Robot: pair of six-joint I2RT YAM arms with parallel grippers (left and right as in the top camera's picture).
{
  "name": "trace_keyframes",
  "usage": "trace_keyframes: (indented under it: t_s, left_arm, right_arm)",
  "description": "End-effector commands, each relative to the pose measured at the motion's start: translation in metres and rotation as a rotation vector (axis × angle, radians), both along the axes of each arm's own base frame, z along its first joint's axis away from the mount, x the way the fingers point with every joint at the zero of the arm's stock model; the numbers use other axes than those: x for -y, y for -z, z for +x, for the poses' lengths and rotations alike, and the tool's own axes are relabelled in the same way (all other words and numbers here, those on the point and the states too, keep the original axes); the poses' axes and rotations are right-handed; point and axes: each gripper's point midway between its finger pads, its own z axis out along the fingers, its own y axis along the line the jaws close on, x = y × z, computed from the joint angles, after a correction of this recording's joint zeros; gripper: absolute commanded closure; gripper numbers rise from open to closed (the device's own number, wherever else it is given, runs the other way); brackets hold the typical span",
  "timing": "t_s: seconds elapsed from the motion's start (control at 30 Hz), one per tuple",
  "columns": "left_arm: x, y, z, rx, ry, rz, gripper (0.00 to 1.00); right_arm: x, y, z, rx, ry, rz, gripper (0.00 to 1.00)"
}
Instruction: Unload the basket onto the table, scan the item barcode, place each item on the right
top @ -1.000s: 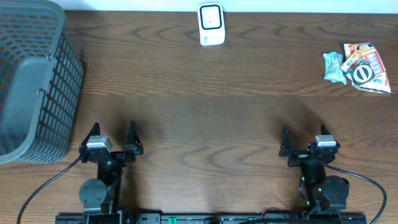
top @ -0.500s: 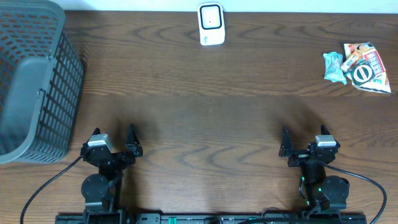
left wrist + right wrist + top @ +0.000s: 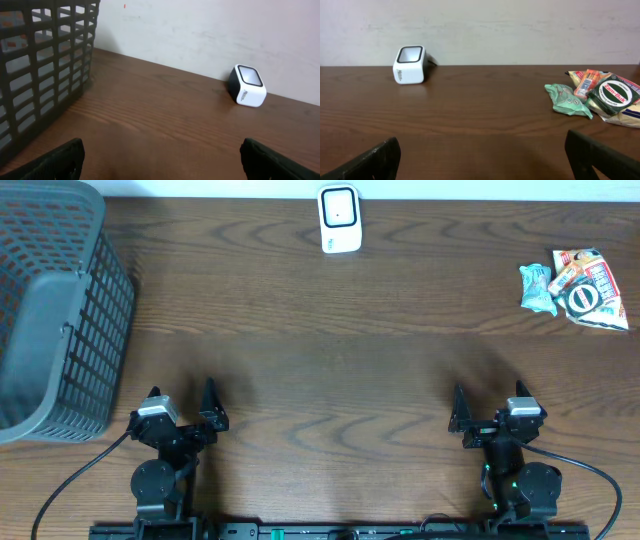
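At far left we see a grey basket on the worktop, and near the front edge our left tool rests released, holding nothing. The white scanner stands at the back, about mid-width. Our right tool is likewise spread and empty, well apart from the packets lying near the far right back corner.

The table looks matt wood, the basket plastic, the scanner glossy plastic.
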Motion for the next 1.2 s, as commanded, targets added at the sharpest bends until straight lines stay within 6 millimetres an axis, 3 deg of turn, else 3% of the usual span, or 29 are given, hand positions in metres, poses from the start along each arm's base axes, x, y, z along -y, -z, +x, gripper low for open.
trace_keyframes:
  t_s: [0.0,0.37,1.17]
  left_arm:
    - [-0.0056,0.0154,-0.0018,-0.052,-0.030,0.013,0.02]
    - [-0.0023,0.0153,-0.0016,-0.061,0.017,0.217,0.02]
    - [-0.0002,0.0154,-0.0015,-0.062,0.027,0.244,0.02]
  right_arm:
    - [0.0027,0.0000,-0.0002,0.001,0.013,0.011,0.01]
    - [0.0027,0.0000,-0.0002,0.001,0.013,0.011,0.01]
    - [0.0027,0.0000,-0.0002,0.001,0.013,0.010,0.01]
